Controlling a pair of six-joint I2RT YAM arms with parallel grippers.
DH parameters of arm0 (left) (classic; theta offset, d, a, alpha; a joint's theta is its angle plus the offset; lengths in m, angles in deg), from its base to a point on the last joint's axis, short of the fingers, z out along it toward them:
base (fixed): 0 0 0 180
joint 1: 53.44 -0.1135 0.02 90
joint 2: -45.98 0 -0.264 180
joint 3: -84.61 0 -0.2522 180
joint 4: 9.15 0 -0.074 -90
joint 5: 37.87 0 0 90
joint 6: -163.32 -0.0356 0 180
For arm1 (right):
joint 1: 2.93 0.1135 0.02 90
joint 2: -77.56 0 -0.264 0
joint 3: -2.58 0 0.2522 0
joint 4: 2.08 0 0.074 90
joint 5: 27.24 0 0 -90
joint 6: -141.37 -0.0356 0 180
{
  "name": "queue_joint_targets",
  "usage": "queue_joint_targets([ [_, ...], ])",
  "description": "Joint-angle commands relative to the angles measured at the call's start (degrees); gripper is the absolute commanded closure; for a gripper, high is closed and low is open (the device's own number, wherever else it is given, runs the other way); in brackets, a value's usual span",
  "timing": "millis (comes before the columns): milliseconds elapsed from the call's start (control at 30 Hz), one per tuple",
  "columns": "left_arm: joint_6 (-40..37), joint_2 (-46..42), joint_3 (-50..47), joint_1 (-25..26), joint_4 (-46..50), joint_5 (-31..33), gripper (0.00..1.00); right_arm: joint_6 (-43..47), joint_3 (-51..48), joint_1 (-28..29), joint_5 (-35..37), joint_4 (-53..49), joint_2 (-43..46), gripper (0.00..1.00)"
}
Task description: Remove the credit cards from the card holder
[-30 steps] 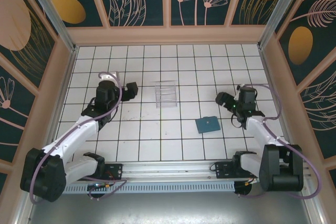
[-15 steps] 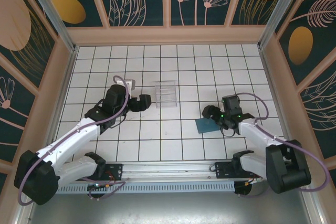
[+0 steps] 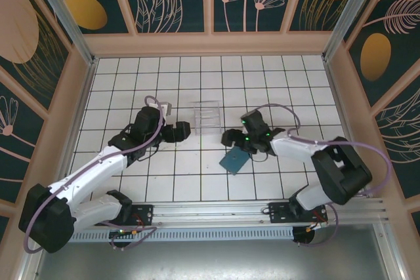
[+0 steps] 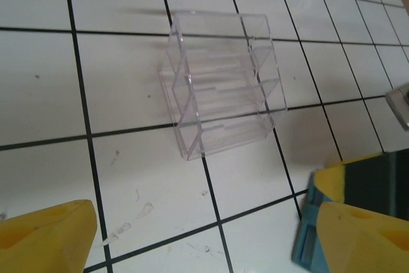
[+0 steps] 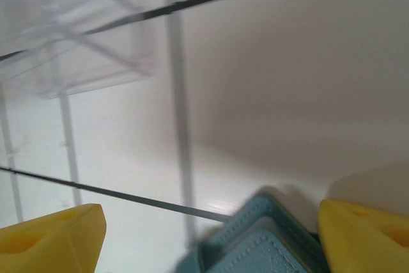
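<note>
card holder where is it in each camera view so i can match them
Top external: card holder just below centre, tilted.
Left wrist: card holder at the bottom right corner, partly hidden.
Right wrist: card holder at the bottom edge, right of centre.
Shared landmark: the clear tray.

Clear glossy plastic tray (image 4: 220, 91), stitched matt leathery card holder (image 5: 255, 247), glossy white tabletop (image 4: 121, 81).

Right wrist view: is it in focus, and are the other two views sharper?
Right wrist view: soft, the clear tray smeared at upper left, the card holder blurry at the bottom edge, a broad shadow on the tiles; left wrist view: tray crisp, yellow fingertips softer; top external view: evenly lit, sharp.
</note>
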Motion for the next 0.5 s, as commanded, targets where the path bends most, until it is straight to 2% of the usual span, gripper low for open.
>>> queue_joint_targets([
  [0, -0.38, 1.83, 1.34, 0.58, 1.03, -3.06, 0.13, 2.30, 6.59, 3.13, -5.14, 2.86, -3.82, 0.14],
  [100, -1.66, 4.59, 3.17, 1.70, 2.53, -4.07, 0.17, 0.59, 9.34, 4.29, -1.58, -1.76, -4.10, 0.14],
  [200, -1.23, 6.98, 4.37, 3.27, 3.08, -4.00, 0.18, -1.12, 7.88, 4.29, 2.15, -5.97, -1.15, 0.15],
  [267, -0.10, 8.21, 4.30, 4.63, 1.68, -4.53, 0.19, -1.89, 6.15, 4.03, 4.75, -8.69, 2.38, 0.15],
  [467, 3.42, 13.36, 6.11, 10.74, -0.36, -4.68, 0.19, -4.72, -1.10, 2.65, 6.49, -14.18, 13.46, 0.15],
])
